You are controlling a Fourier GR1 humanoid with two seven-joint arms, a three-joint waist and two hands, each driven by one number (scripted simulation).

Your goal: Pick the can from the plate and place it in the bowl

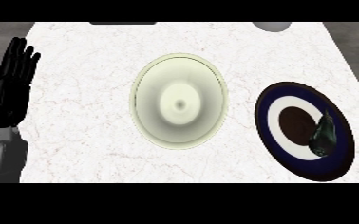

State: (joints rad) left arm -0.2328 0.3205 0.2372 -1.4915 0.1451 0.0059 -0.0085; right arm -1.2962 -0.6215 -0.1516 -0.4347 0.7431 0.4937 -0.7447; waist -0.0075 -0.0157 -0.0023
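Observation:
A dark blue plate with a white ring and a brown centre lies at the right of the counter. On its right side rests a dark, mottled object, lying on its side; it looks more tapered than a can. A pale cream bowl stands in the middle of the counter, with nothing inside. My left hand rests open at the left edge, fingers up, far from both. My right hand does not show.
The white marble counter spans the view. A grey rounded object pokes in at the top right edge. A dark flat thing sits at the top edge left of centre.

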